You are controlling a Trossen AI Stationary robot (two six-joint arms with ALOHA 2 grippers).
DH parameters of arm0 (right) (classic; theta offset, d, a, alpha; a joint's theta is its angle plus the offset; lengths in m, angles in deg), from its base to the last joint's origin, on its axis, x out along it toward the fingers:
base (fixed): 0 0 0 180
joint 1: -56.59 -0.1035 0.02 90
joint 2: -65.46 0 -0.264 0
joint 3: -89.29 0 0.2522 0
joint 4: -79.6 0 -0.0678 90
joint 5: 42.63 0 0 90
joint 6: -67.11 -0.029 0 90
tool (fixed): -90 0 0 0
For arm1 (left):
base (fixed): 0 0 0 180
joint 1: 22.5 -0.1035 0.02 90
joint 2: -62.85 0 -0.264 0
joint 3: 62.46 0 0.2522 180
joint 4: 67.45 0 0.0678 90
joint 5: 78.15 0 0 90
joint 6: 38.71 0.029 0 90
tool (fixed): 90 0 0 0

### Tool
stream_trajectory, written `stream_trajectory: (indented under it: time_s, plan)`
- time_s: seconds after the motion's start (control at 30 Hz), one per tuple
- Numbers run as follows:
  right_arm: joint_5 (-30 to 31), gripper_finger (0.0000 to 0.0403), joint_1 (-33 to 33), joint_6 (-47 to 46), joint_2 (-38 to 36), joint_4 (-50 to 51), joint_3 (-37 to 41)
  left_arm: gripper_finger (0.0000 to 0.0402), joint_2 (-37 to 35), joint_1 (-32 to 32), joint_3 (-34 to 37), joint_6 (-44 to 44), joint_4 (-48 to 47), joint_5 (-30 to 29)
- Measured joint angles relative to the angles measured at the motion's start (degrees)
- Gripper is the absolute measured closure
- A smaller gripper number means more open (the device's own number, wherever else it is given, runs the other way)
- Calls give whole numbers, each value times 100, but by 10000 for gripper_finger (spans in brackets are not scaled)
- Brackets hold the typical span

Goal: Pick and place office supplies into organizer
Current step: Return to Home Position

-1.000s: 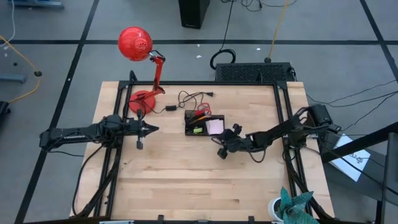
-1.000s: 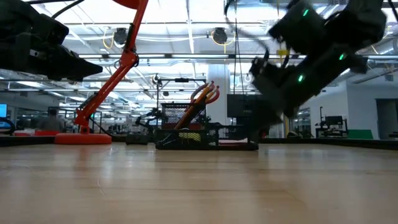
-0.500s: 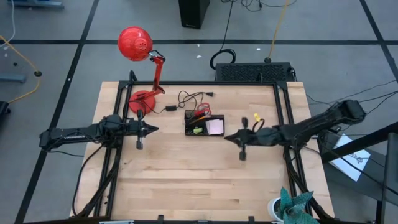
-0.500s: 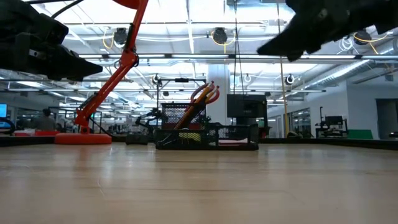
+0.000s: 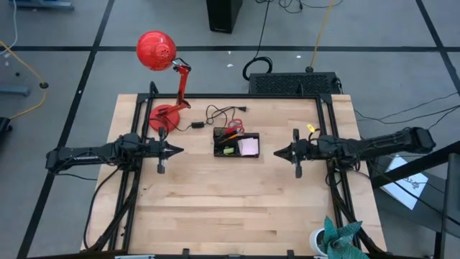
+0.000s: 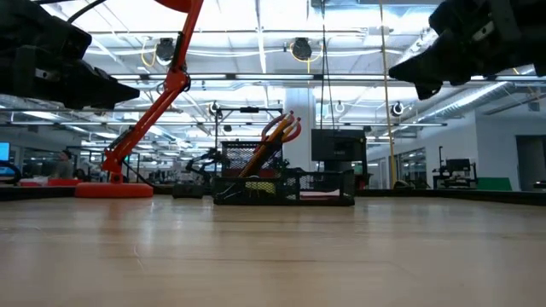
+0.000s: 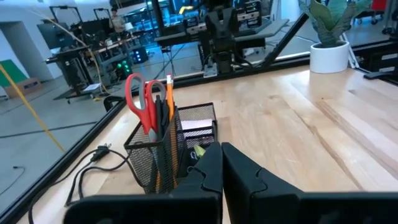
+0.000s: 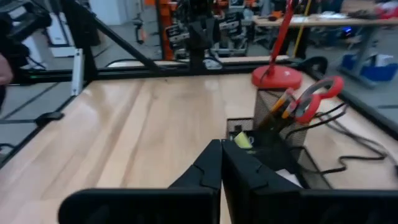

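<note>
The black mesh organizer [image 5: 236, 143] sits at the table's middle, toward the far side. Red-handled scissors [image 7: 142, 102] and orange pencils [image 8: 281, 102] stand upright in its tall cup. A pink sticky pad [image 5: 249, 147] and a yellow-green block [image 8: 242, 140] lie in its low compartments. My left gripper [image 5: 176, 150] hovers to the left of the organizer, shut and empty. My right gripper [image 5: 277, 153] hovers to its right, also shut and empty. In the low view both grippers, left [image 6: 135, 88] and right [image 6: 394, 75], hang well above the tabletop.
A red desk lamp stands with its base [image 5: 165, 114] at the far left of the table, and a black cable [image 5: 215, 114] lies behind the organizer. A large black box [image 5: 293, 83] sits beyond the far edge. A potted plant [image 5: 332, 239] is at the near right corner. Bare wood lies in front of the organizer.
My right gripper has risen from low beside the organizer's near right corner and drawn back toward the table's right edge, its arm straightening out level. The left arm and the organizer have kept still.
</note>
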Motion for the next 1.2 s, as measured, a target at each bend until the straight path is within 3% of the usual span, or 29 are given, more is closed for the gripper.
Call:
stream_trajectory:
  time_s: [0.3,0.6,0.93,1.2]
  plan:
    - [-1050,403,758,47,-342,-881,574,399,0,12,0,-13,-47,-1]
    - [-1025,403,929,-121,-870,-659,691,399,1,12,0,-42,-168,-2]
    - [-418,403,213,-8,-1139,-141,691,400,0,13,0,-1,-81,7]
    - [29,403,-185,266,-1896,416,689,399,0,14,0,-11,4,90]
